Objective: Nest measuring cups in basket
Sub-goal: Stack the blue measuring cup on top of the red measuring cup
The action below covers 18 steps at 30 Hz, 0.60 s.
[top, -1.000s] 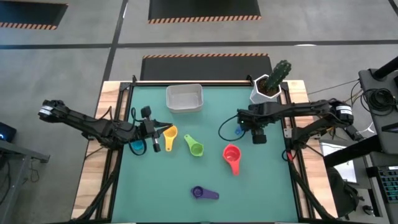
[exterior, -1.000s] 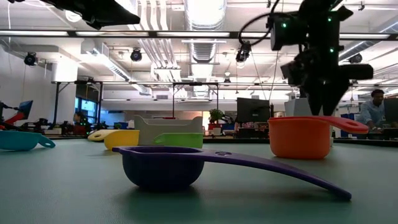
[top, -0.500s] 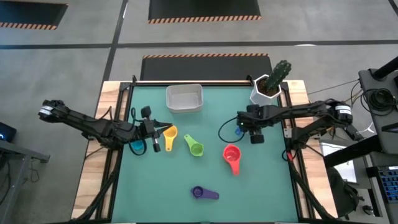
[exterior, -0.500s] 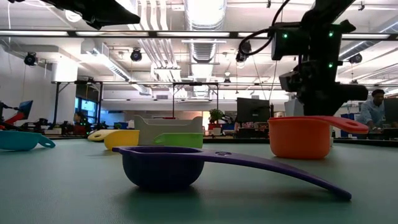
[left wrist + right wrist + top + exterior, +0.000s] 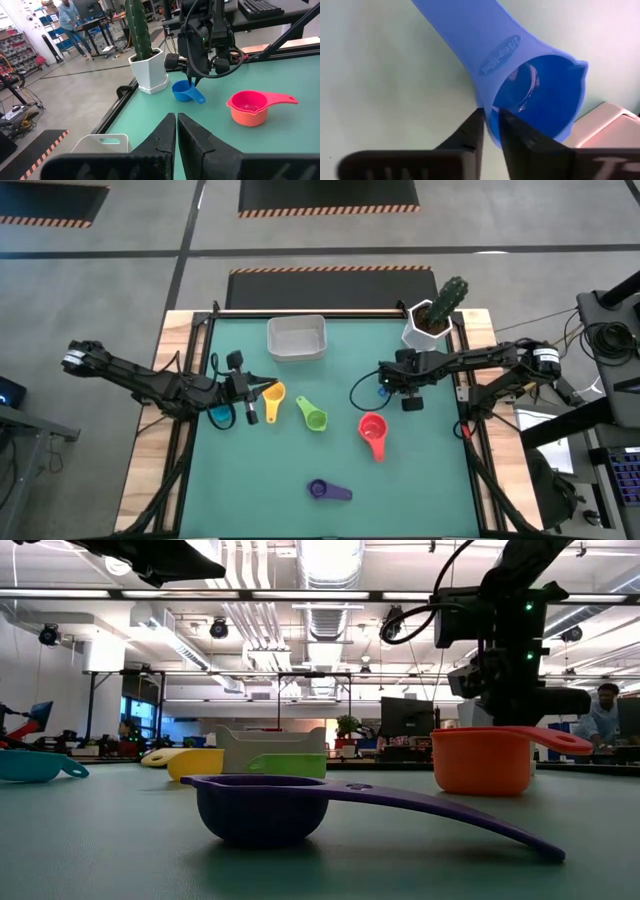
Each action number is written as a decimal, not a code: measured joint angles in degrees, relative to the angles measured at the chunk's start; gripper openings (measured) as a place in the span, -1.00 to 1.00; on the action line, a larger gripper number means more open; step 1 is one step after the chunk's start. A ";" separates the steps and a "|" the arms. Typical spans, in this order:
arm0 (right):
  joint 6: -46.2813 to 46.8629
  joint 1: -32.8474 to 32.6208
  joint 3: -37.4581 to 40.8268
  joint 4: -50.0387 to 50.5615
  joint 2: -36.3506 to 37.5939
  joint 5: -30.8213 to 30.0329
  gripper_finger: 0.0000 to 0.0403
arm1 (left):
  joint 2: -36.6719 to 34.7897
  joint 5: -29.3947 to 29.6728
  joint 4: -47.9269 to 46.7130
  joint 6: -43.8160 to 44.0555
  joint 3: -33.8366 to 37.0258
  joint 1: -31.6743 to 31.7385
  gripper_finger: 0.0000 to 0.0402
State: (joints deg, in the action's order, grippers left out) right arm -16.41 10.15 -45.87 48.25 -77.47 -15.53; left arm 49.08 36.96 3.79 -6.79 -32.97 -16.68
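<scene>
Cups, six, basket (image 5: 296, 337) one

White faceted pot (image 5: 428, 330) with green cactus (image 5: 449, 299) at table's (image 5: 420, 470) far right corner

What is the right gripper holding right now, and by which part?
The right gripper is pinching the blue cup by its rim, beside where the handle joins the bowl. The left gripper is shut on nothing.
</scene>
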 joint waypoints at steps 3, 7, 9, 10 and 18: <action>-0.06 0.00 -0.02 -0.04 0.11 0.00 -0.93 | 0.00 -0.01 0.00 0.00 0.00 0.00 -1.00; 0.08 0.00 -0.02 -0.20 0.12 -0.10 -0.95 | 0.00 -0.01 0.00 0.00 0.00 0.01 -1.00; 0.09 0.00 -0.02 -0.15 0.30 -1.07 -0.95 | 0.00 -0.01 0.00 0.00 0.00 -0.01 -1.00; 0.02 0.00 -0.02 -0.17 0.54 -1.53 -0.95 | 0.00 -0.01 0.00 0.00 0.00 -0.01 -1.00; 0.34 -0.02 -3.56 1.21 3.29 -1.16 -0.96 | 0.00 -0.01 0.02 -0.08 0.00 0.01 -1.00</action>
State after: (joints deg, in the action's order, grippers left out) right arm -16.07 10.13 -49.43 49.46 -74.18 -16.69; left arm 49.08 36.95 3.81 -6.86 -32.97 -16.67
